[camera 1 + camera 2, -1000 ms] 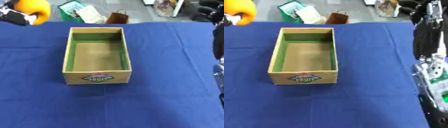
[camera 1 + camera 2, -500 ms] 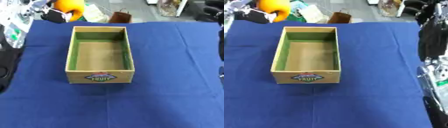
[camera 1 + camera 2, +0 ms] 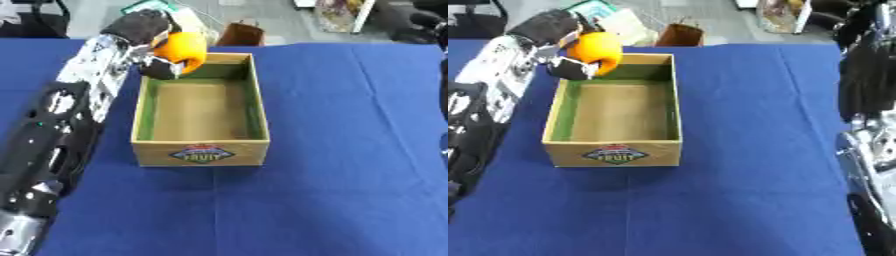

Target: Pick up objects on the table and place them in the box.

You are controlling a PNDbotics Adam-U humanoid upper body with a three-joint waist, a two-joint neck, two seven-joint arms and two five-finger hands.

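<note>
An orange ball (image 3: 181,50) is held in the left robot hand (image 3: 147,37) at upper left, over the far left corner of the box (image 3: 199,151). The box is seen empty, so the release is judged left to do; the right robot hand's state cannot be told

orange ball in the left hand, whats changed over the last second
The left hand, curled round the round orange ball, has carried it from the table's far left corner rightward to the far left corner of the open box. The box is unmoved and empty.
</note>
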